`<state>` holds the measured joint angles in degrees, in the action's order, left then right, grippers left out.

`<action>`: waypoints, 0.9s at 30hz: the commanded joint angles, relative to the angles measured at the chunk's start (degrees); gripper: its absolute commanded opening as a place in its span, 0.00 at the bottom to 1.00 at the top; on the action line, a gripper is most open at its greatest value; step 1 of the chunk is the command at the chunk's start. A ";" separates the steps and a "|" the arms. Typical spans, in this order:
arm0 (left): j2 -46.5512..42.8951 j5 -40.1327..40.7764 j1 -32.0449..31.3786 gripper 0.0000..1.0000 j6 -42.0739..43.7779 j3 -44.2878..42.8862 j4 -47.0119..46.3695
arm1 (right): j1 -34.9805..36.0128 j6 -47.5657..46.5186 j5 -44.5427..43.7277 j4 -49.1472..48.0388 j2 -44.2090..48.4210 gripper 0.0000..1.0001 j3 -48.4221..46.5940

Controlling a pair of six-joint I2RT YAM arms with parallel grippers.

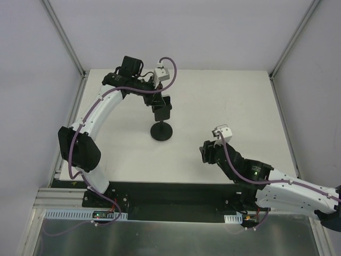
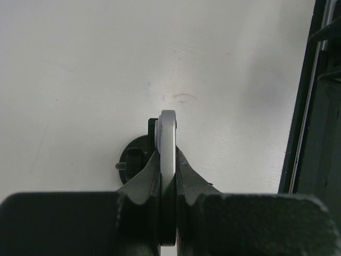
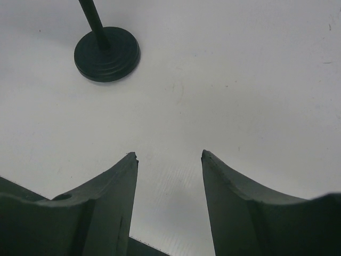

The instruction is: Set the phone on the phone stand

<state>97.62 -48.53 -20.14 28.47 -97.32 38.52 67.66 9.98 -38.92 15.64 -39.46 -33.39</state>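
My left gripper [image 1: 154, 96] is shut on the phone [image 1: 164, 108] and holds it on edge right above the phone stand [image 1: 161, 132], whose round black base rests mid-table. In the left wrist view the phone [image 2: 168, 133] shows its pale silver edge between the fingers [image 2: 149, 176], with the stand's base and bracket [image 2: 136, 154] just behind and below it. Whether phone and bracket touch is unclear. My right gripper [image 1: 205, 152] is open and empty, well above the table right of the stand. The right wrist view shows its gripper [image 3: 169, 154] and the stand base [image 3: 106, 53] with its stem.
The white table [image 1: 224, 106] is bounded by a metal frame post [image 1: 64, 37] at the back left and another [image 1: 298, 32] at the back right. A black rail [image 2: 314, 106] runs along the table's edge in the left wrist view.
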 commanded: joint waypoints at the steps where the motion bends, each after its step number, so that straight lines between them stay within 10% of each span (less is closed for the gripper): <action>1: -3.40 -5.78 -4.54 0.00 6.68 -2.09 2.17 | -1.21 -1.71 3.93 -2.72 -1.93 0.54 -1.16; 27: -36.10 6.51 -26.53 0.00 -9.66 32.89 -17.51 | -1.83 5.23 3.76 0.18 12.65 0.54 5.09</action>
<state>64.45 -44.40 -45.17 21.34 -65.93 30.61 66.08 13.23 -34.06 15.07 -28.18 -28.29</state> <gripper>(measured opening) 0.052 0.538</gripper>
